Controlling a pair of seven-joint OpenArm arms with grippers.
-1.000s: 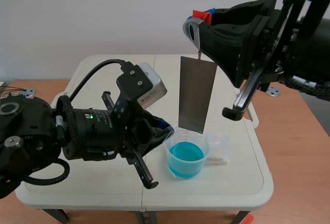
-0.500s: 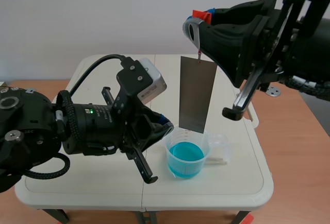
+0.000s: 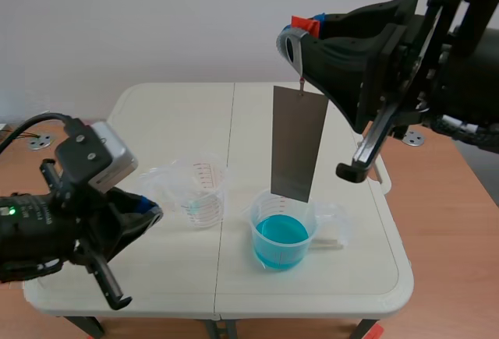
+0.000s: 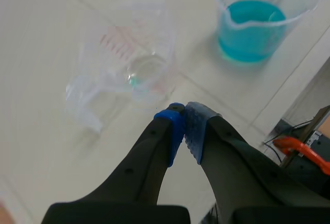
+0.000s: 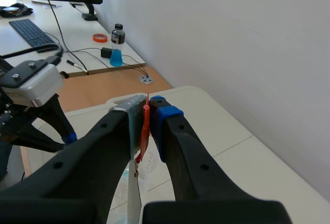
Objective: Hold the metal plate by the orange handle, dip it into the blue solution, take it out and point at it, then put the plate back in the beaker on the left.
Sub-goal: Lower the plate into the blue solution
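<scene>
A grey metal plate [image 3: 298,143] hangs upright from a thin orange handle [image 3: 300,71], its lower edge just above the beaker of blue solution [image 3: 281,233]. My right gripper [image 3: 300,29] is raised and shut on that orange handle [image 5: 145,131], which is pinched between the pads. To the left stands an empty clear beaker [image 3: 202,193], seen ahead of my left gripper [image 4: 184,113] in its wrist view [image 4: 135,60]. My left gripper [image 3: 148,213] is well above the table's left, shut on nothing, its blue pads touching. The blue beaker [image 4: 257,22] lies ahead and to the side.
The white folding table [image 3: 171,117] has a seam down its middle. A wooden bench top lies right of the table's edge [image 3: 460,222]. In the right wrist view a desk [image 5: 67,46] with a keyboard, a small bottle and cables stands beyond.
My left arm has pulled back to the left and lower, away from the plate, uncovering the empty beaker. The right arm and plate have not moved.
</scene>
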